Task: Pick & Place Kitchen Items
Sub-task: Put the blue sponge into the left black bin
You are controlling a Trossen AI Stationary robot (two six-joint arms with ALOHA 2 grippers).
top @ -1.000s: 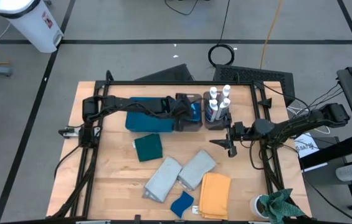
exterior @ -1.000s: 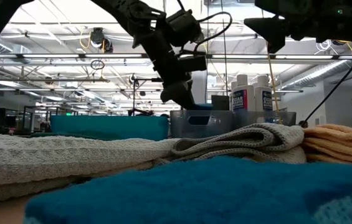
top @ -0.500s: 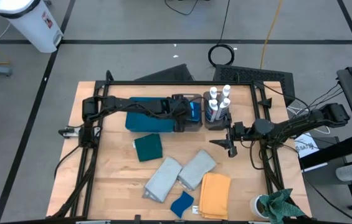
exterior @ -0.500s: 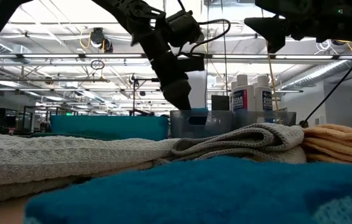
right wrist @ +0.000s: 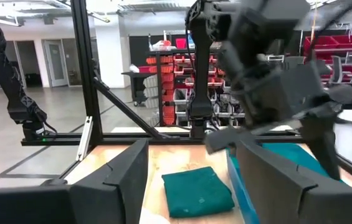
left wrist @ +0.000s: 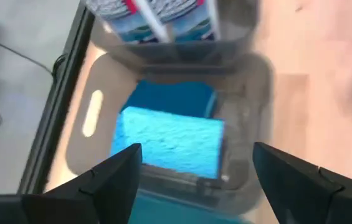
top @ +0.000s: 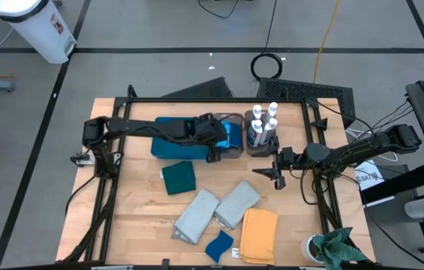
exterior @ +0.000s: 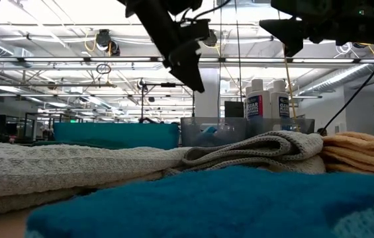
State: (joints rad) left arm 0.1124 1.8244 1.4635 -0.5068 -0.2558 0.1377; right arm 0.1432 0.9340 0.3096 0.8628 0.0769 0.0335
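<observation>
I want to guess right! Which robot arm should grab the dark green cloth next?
Probably the left: its open gripper hangs nearer the dark teal cloth than the right gripper does.

At the table's (top: 99,225) back edge: tray (top: 170,146), then two bins side by side, sponges (left wrist: 169,140) in the left bin (top: 233,136), bottles (top: 263,124) in the right bin (top: 260,146). In front of the tray, one folded cloth (top: 178,178). Toward the front edge, two cloths (top: 215,210) overlapping, another cloth (top: 259,234) to their right, a sponge (top: 218,245) between them in front. Potted plant at the front right corner.
</observation>
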